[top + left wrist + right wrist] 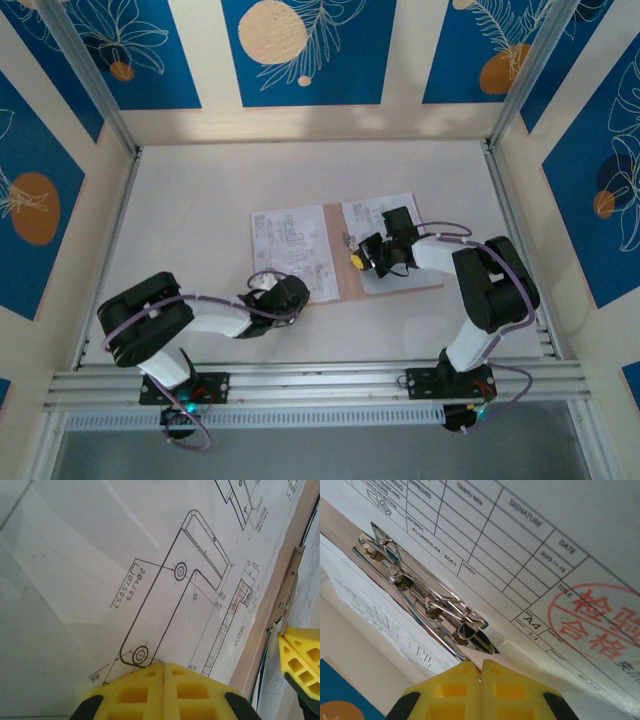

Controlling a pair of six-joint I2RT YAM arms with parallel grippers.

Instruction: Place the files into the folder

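Left gripper point(164, 666), fingers pressed together on nothing, hangs over the left sheet's near edge. The 2 files point(290, 240) lie across the open folder point(334, 270) at mid-table. Right gripper point(481, 666), fingers closed on something thin, sits at the metal clip point(427, 602)

Robot lab enclosure, aluminium frame rails point(320, 385), blue patterned panels point(310, 50)

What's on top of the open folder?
A printed left sheet, a printed right sheet, and a metal clip by the folder spine. Anything beneath the sheets is covered.
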